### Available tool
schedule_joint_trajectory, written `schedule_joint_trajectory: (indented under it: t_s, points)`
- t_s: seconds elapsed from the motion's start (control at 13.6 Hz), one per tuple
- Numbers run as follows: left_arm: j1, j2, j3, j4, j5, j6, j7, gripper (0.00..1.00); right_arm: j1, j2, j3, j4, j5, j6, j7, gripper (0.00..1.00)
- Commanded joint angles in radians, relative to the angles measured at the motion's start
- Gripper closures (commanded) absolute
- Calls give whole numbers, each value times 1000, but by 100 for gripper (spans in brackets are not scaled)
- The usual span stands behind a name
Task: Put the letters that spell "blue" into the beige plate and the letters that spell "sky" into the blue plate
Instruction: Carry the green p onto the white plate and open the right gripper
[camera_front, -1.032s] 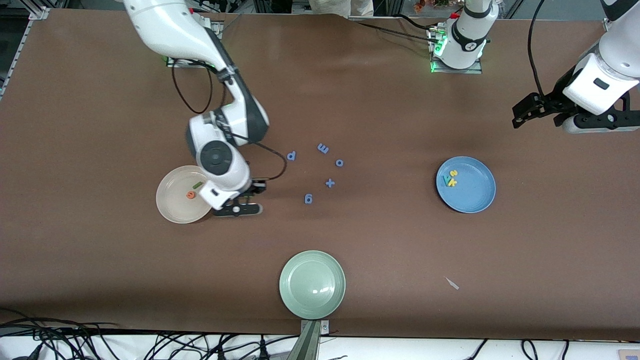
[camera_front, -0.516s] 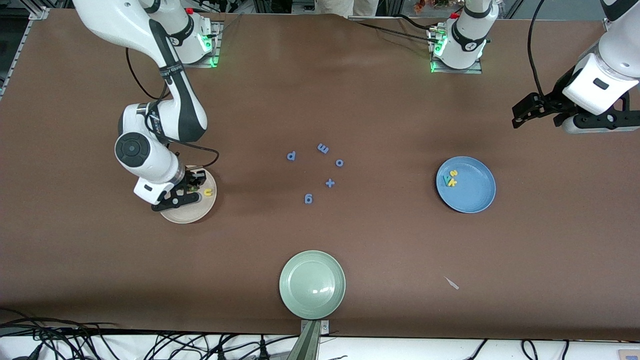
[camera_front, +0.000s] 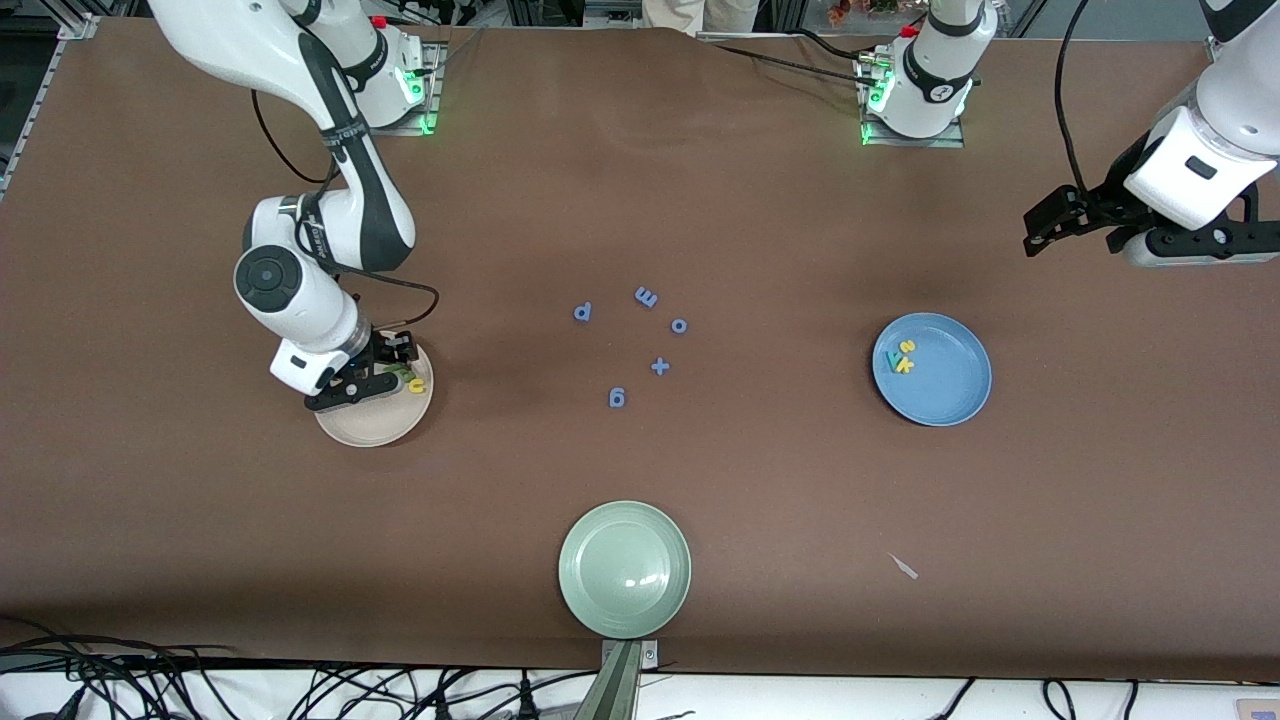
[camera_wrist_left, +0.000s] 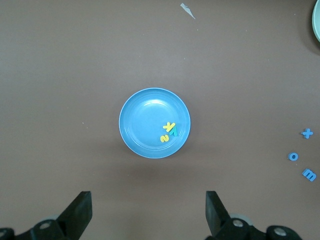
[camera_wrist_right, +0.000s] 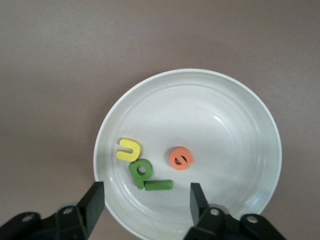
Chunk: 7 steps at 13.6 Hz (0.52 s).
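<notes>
Now, you can see a change from one second ago: the right gripper (camera_front: 372, 372) was then beside the beige plate (camera_front: 385, 425), and it has moved to hang over that plate. Its fingers (camera_wrist_right: 95, 200) stand apart with nothing between them.

All four letters of "blue" lie in the beige plate: the yellow "u" (camera_wrist_right: 129, 149), the olive-green "b" (camera_wrist_right: 140, 171), the green bar "l" (camera_wrist_right: 159, 185) and the orange "e" (camera_wrist_right: 180, 158). In the front view the right arm hides a part of this plate, so you find only the "u" clearly there, at about 3 o'clock of the plate.

The left gripper (camera_wrist_left: 148, 212) waits in the air at the left arm's end of the counter (camera_front: 760, 200), fingers wide and empty. The blue plate (camera_front: 950, 385) holds the yellow "z" (camera_wrist_left: 164, 138), the yellow "k" (camera_wrist_left: 170, 127) and the teal "y" (camera_wrist_left: 176, 131), close together; in the front view they are hard to read.

The blue letters (camera_front: 646, 297) and the plus sign (camera_front: 659, 366) lie in the middle of the counter. The pale green plate (camera_front: 624, 569) sits near the counter's front edge, at 6 o'clock from them. Between the plates there is wide bare counter.
</notes>
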Motion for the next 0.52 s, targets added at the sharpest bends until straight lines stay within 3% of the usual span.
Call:
schedule_joint_trajectory:
  t_s: [0.0, 0.44]
  points:
    - [-2, 8, 1, 25, -15, -21, 14, 0, -4, -62, 7, 65, 0, -151, 30, 21]
    - [-2, 8, 1, 25, -15, -21, 14, 0, -25, -196, 21, 220, -30, -500, 95, 18]
